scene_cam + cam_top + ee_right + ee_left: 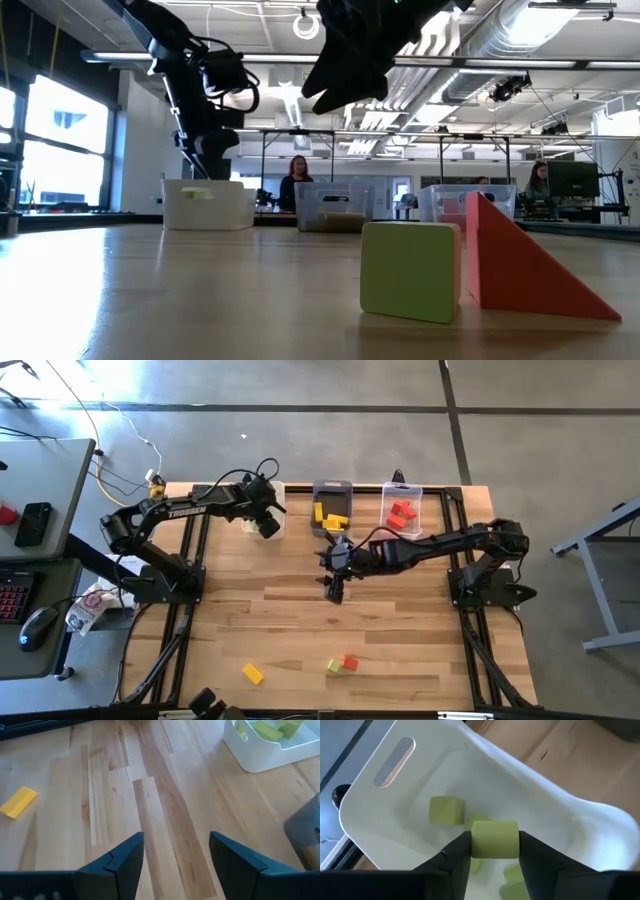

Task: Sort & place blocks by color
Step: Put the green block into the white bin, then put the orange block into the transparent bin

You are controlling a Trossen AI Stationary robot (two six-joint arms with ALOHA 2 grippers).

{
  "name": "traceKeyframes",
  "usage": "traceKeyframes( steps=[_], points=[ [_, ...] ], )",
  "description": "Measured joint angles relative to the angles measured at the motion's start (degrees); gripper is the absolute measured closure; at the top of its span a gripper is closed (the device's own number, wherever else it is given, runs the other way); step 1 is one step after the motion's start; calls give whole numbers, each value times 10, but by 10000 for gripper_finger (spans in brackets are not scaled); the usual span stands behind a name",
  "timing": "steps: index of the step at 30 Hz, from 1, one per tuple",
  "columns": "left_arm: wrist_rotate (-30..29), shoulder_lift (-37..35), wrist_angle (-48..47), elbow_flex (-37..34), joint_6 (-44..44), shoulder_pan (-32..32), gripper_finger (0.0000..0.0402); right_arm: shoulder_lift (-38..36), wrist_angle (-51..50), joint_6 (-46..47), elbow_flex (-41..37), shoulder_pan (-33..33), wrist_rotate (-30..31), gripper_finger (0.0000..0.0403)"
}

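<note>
Your worktop (pixel 300 620) carries three bins along its far edge. The white bin (pixel 530 785) holds light green blocks (pixel 447 811); the dark grey bin (pixel 332 493) holds yellow pieces, the clear bin (pixel 402 495) red ones. Your left end effector (pixel 494 840) hangs over the white bin, clamped on a green block (pixel 494 838) — its long axis spans the fingers. Your right end effector (pixel 175 855) hovers mid-worktop, fingers spread, holding nothing. Near the front edge lie a yellow bar (pixel 252 674) — angled — and a green cube (pixel 411 271) touching a red wedge (pixel 525 265).
</note>
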Motion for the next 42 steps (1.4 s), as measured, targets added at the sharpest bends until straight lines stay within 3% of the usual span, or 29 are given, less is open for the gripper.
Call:
traceKeyframes(
  steps=[16,28,36,42],
  points=[
    [-19,0,-4,0,-36,0,162,0,2,58,0,79,29,192],
    [3,-74,-26,0,-76,-44,162,0,1,138,0,157,30,192],
    [61,-163,-48,1,-138,-119,162,0,-4,145,0,222,34,192],
    [71,-203,-47,1,-191,-185,162,0,-9,144,0,269,62,192]
  ],
)
